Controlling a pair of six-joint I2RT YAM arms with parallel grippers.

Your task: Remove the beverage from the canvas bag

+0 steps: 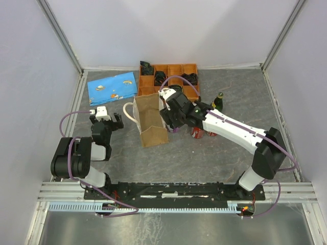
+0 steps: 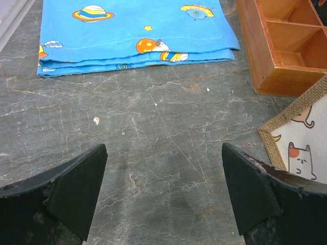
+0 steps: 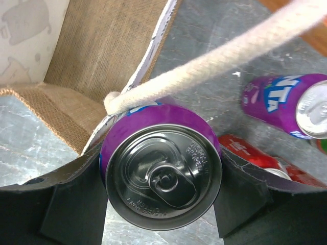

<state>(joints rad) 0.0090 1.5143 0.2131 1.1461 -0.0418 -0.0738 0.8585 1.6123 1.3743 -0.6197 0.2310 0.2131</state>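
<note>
Holding a purple soda can [image 3: 163, 178] in the right gripper [image 1: 172, 118]: both fingers [image 3: 66, 204] are pressed on its sides, with the top and pull tab facing the wrist camera. The right arm is stretched out leftward, wrist bent down at the right wall of the canvas bag [image 1: 150, 121]. The bag stands upright, open-topped, mid-table, just in front of the orange compartmented tray [image 1: 171, 76].

Right wrist view only: the can sits right at the bag's rim, and a cream handle [image 3: 219, 56] is draped across it, touching its upper edge. I can't tell whether the can is fully clear of the opening. The same view shows a second purple Fanta can [image 3: 283, 102] standing upright and a red can [image 3: 250, 155] near it, partly behind a finger. From the top camera a bit of the held can shows below the gripper.

The left arm is folded close to its base. The left gripper [image 2: 163, 194] is spread wide with nothing in it, over the table [image 2: 153, 127]. Its camera picks up the folded blue planet-print cloth [image 2: 138, 30], a corner of the tray, and a cat-print corner of the bag, cut off at the frame edge. A dark bottle [image 1: 219, 99] stands right of the tray; I can't read its label.
</note>
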